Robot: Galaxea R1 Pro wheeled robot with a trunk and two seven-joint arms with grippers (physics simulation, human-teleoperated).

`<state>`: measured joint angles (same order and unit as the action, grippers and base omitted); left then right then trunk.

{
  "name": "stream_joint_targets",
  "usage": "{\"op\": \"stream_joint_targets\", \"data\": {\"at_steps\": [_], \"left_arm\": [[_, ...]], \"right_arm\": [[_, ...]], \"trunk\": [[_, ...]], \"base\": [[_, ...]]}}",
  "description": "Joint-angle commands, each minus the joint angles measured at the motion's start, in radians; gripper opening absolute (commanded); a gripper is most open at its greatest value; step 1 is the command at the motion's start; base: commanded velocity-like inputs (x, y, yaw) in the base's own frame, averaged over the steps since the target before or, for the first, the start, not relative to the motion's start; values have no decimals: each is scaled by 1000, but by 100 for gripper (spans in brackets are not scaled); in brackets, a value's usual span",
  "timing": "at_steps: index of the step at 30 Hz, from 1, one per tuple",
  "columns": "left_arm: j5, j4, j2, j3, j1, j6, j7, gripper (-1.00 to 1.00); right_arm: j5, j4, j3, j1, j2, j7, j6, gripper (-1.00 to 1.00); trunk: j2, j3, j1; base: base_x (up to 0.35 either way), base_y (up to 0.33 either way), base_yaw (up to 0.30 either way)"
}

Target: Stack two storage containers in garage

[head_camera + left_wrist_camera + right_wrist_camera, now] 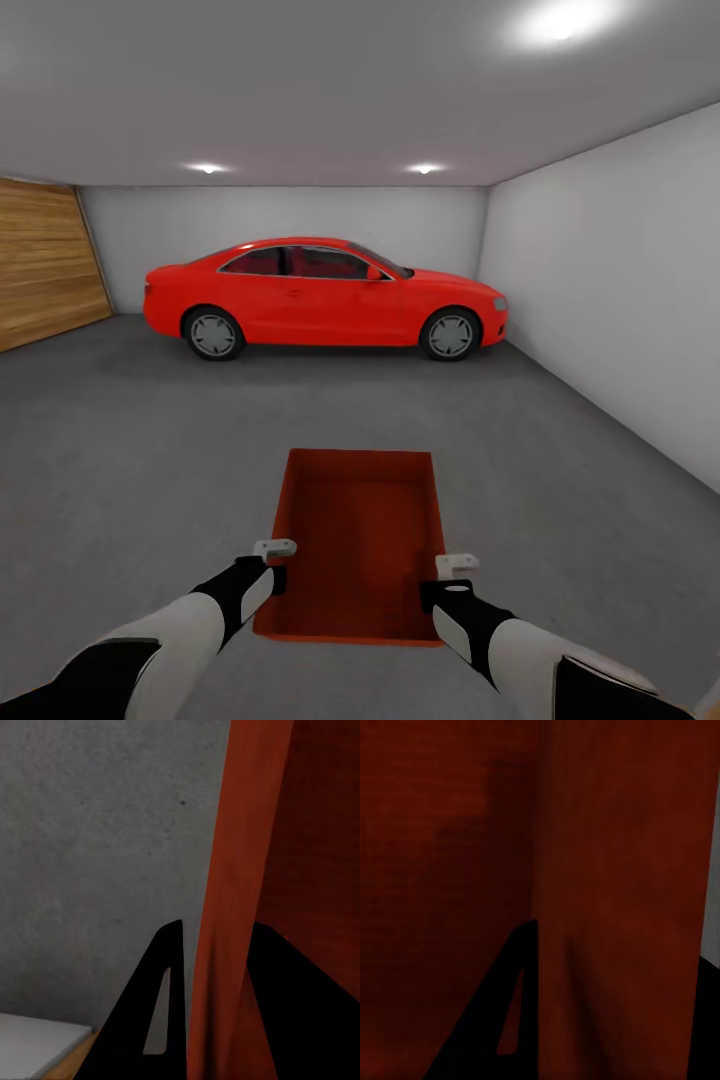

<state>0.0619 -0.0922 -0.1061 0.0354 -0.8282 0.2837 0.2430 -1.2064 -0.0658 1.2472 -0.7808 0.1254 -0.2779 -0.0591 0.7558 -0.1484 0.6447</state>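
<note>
Container held over floor; red car ahead.

In the head view the left gripper's fingers are on either side of the bin's left wall, and the right gripper's on either side of its right wall. The wooden door is cut off by the picture's left edge. Whether the bin touches the floor cannot be told.
</note>
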Motion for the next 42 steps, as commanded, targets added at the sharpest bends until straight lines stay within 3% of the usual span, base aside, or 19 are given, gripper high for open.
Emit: {"op": "stream_joint_targets", "data": {"at_steps": [1,42], "left_arm": [[-5,1,0,14,0,8,18,-100],[-5,2,0,14,0,8,18,-100]], "right_arm": [[22,24,-6,-2,-1,-11,8,-100],[22,24,-6,-2,-1,-11,8,-100]], "trunk": [[1,-1,1],[1,-1,1]], "base": [[323,0,0],[323,0,0]]}}
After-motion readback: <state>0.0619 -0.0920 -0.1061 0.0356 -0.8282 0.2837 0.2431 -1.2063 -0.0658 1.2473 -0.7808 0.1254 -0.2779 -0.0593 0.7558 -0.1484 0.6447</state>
